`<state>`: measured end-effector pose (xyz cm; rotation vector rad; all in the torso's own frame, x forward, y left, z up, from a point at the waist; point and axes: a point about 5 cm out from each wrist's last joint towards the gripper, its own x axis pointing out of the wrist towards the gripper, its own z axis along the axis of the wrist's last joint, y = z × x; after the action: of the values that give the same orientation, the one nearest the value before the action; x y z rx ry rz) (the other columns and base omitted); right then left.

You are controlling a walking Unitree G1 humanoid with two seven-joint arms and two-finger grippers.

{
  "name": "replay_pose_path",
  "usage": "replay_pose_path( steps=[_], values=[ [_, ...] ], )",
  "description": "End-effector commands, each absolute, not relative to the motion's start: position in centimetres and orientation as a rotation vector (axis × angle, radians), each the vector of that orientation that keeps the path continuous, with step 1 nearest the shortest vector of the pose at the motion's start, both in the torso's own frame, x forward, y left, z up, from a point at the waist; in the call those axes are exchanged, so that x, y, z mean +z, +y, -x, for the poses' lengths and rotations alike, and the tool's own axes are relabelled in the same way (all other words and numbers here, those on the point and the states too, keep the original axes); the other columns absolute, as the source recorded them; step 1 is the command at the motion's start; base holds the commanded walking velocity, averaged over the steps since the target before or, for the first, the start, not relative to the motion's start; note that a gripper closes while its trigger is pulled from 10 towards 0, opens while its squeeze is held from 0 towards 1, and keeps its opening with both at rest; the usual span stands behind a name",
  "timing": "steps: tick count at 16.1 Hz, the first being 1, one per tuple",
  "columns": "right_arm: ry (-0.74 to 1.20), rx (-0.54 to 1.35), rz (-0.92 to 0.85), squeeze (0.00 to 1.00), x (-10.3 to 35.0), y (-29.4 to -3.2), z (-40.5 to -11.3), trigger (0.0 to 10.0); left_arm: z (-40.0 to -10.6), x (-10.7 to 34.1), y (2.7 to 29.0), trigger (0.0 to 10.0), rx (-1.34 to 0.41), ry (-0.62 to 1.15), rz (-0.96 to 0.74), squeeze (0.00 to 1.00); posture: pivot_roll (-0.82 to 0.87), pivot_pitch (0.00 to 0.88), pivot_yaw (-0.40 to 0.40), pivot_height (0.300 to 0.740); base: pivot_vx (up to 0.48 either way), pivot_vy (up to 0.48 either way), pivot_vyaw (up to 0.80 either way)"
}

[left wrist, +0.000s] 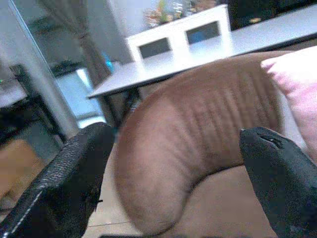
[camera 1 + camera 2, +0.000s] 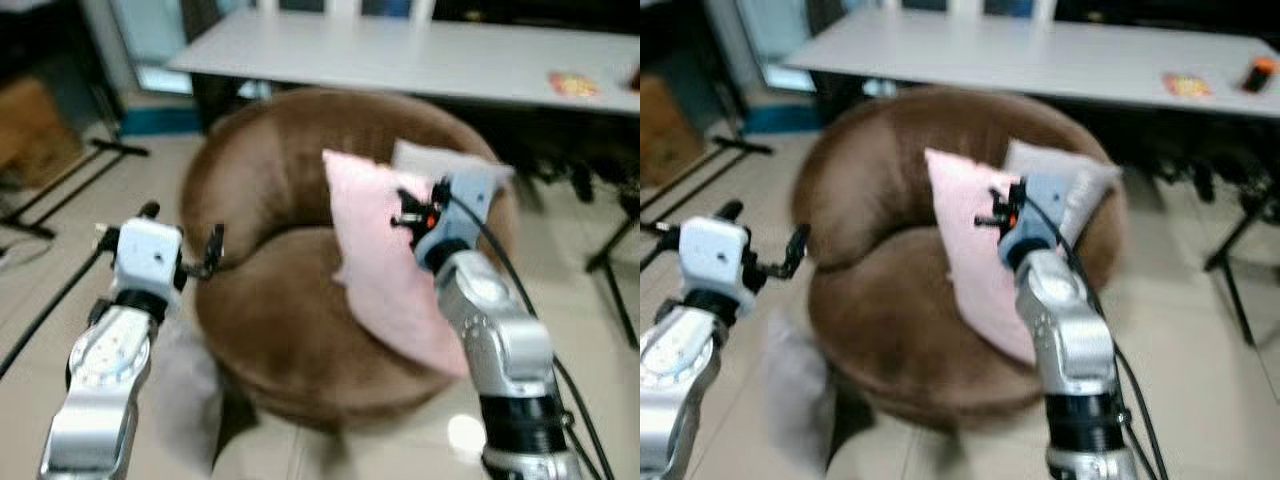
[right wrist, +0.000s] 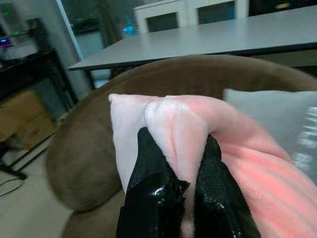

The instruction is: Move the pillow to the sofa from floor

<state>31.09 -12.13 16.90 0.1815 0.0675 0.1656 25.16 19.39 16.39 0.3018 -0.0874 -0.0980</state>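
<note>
1. Already pinched: pink pillow (image 3: 237,148) caught by a fold of its upper edge between the jaws of the right gripper (image 3: 181,163), black fingers (image 3: 148,173) pressing into the fabric on both sides.
2. Seen from the head camera at centre right of the frame: pillow standing on edge on the brown round sofa (image 2: 270,330), long axis running from upper left down to lower right, lower corner reaching toward the seat's front rim.
3. Leaning behind it, at upper right of the seat: a grey cushion (image 2: 420,158), touching or just beside the pink one; blur prevents telling which.
4. Right arm clearly nearer, in fact in contact; pillow lying directly ahead of and below its jaws.
5. Left gripper (image 2: 205,255) at centre left of the frame, jaws apart and holding nothing, hovering beside the sofa's backrest, well apart from the pillow.
6. Judging from this: pillow off the floor and over the seat, release pending; next move likely a simple opening of the right jaws, with some risk of the pillow tipping forward off the rim.
7. Beyond the sofa, along the top of the frame: a long white surface (image 2: 400,55).
</note>
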Motion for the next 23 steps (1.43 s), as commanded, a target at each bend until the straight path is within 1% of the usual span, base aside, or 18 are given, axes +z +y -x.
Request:
replay_pose_path(
  steps=[1,2,6,9,23],
  values=[
    [0.002,0.185,-0.181,0.0,18.25,-11.95,-31.11,10.0,-24.98,16.58,19.24,10.0,-0.107,-0.097,-0.31,0.27,0.02,0.0,0.015,0.74,0.27,0.0,0.0],
    [0.005,0.213,-0.189,0.0,18.27,-11.62,-31.04,10.0,-24.95,16.57,19.27,10.0,-0.106,-0.096,-0.31,0.28,0.02,0.0,0.015,0.74,0.27,0.0,0.0],
    [0.009,0.239,-0.191,0.0,18.32,-11.29,-30.9,10.0,-24.82,16.55,19.31,10.0,-0.106,-0.093,-0.308,0.28,0.02,0.0,0.013,0.74,0.27,0.0,0.8],
    [-0.001,0.239,-0.207,0.0,18.43,-11.29,-30.92,10.0,-24.81,16.55,19.3,10.0,-0.106,-0.092,-0.307,0.28,0.02,0.0,0.013,0.74,0.27,0.0,0.0],
    [0.015,0.235,-0.179,0.0,18.17,-11.17,-31.13,10.0,-24.88,16.35,19.01,10.0,-0.123,-0.082,-0.301,0.27,0.02,0.0,0.013,0.74,0.268,0.0,0.0]
  ],
)
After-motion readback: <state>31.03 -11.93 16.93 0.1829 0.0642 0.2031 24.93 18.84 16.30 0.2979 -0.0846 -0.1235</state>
